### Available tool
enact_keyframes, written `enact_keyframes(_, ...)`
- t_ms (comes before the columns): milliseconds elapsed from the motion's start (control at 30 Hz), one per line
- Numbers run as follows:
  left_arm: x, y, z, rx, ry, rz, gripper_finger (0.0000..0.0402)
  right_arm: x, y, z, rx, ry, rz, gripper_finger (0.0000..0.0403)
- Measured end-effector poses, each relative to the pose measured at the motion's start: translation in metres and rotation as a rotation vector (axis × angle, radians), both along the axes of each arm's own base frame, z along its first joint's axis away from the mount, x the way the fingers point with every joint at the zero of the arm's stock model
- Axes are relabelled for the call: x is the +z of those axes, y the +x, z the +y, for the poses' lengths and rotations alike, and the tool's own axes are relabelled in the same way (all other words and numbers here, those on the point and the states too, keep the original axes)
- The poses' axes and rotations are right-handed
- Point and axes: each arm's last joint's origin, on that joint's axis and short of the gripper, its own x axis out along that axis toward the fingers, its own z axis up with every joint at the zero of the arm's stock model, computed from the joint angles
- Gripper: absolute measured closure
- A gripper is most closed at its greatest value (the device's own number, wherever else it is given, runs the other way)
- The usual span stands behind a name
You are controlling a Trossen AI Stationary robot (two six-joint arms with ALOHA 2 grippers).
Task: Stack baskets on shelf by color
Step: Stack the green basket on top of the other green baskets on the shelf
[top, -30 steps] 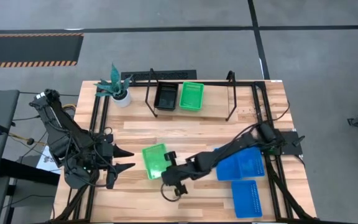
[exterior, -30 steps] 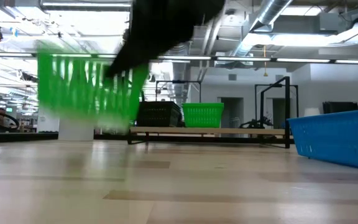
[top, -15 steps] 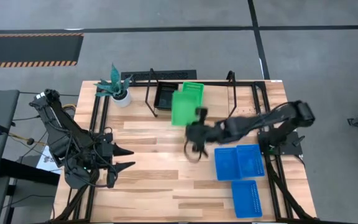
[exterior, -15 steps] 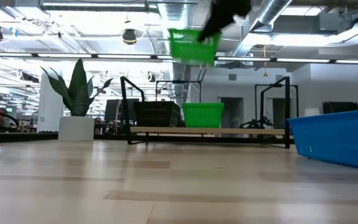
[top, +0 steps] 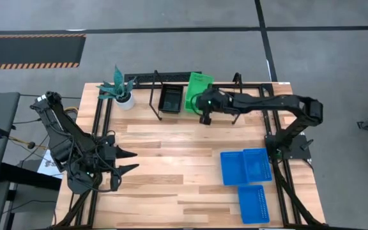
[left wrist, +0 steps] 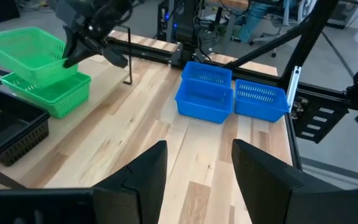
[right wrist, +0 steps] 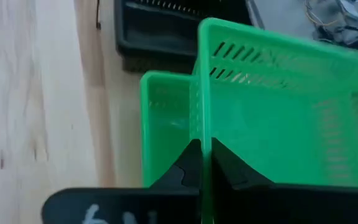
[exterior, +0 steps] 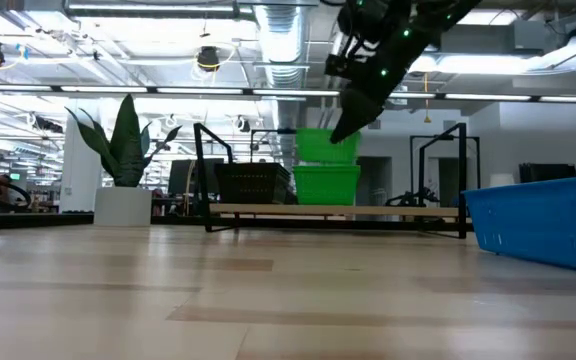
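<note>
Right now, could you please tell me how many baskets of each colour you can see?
Green baskets: 2, one on the shelf at, one held above it by the right gripper
Black baskets: 1, on the shelf; any nested inside cannot be told
Blue baskets: 3, on the table
Total: 6

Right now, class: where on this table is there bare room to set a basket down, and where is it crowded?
Free: the wood between the left gripper and the blue baskets, and the shelf board right of the green baskets. Crowded: the shelf's left part, where the right gripper holds a green basket beside the black basket.
</note>
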Motion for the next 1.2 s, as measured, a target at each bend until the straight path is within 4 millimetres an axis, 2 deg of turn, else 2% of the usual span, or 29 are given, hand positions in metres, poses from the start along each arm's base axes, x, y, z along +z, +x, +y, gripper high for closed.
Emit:
enact_keyframes(200,-0.001,0.0,0.001,0.001,0.012,0.009,0.0233,-0.016,0.002,-0.016,0.021,0.092,0.024,0.0389)
enact_keyframes(500,-0.001,-0.001,0.001,0.003,0.018,0.012,0.0233,-0.012,0.001,-0.012,0.027,0.115,0.008,0.0363)
enact_keyframes(867,-0.001,-0.001,0.001,0.001,0.018,0.014,0.0233,-0.016,0.002,-0.014,-0.001,0.16,-0.003,0.0371)
enact_keyframes(1000,-0.002,-0.001,0.001,0.001,0.019,0.014,0.0233,-0.016,0.001,-0.014,-0.008,0.166,-0.005,0.0343)
enact_keyframes(1200,-0.002,-0.001,0.001,0.001,0.019,0.014,0.0233,-0.017,0.0,-0.014,-0.012,0.195,-0.002,0.0261)
